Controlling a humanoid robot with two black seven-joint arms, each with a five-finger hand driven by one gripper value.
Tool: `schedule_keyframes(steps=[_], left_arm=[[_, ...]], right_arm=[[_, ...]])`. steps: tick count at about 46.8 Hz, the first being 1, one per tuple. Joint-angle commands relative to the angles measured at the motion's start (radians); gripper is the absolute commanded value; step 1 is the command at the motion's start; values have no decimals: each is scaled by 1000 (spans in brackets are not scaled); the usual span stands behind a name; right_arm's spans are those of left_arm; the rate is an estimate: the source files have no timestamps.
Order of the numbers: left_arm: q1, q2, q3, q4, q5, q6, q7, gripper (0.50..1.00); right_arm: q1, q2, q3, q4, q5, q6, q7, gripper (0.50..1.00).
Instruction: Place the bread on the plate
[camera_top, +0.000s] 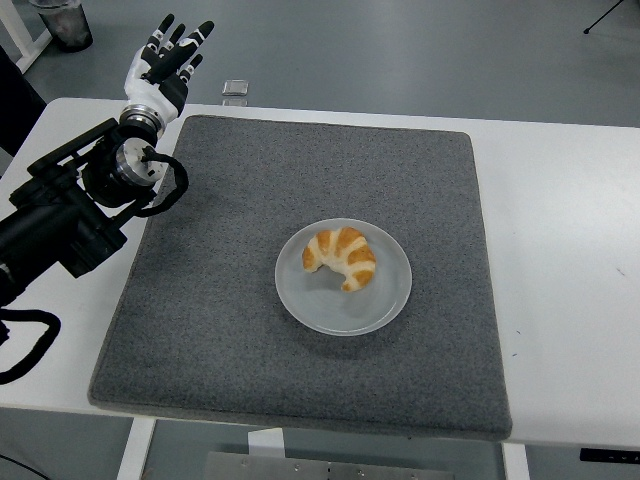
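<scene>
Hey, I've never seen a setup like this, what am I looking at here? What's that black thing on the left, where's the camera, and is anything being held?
You are looking down from a camera mounted high on a humanoid robot, facing forward over a white table. The table's near edge is at the bottom of the picture.

The black thing coming in from the left is the robot's left arm. It ends in a five-fingered left hand, raised over the table's far left corner with the fingers spread. It holds nothing. The right arm is out of the picture.

On the table lies a grey mat. Near its middle sits a round pale plate, and on the plate rests the bread, a croissant. So the bread is already on the plate.

A small object lies just beyond the mat's far edge; I cannot tell what it is.
</scene>
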Motion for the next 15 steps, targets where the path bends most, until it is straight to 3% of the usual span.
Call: schedule_keyframes(steps=[1,15], left_arm=[[0,-18,-1,49,0,4,-2,1000],[3,-33,7,55,0,-5,-4,1000]], right_arm=[[0,0,0,0,-1,2,0,952],[0,0,2,11,1,8,0,952]])
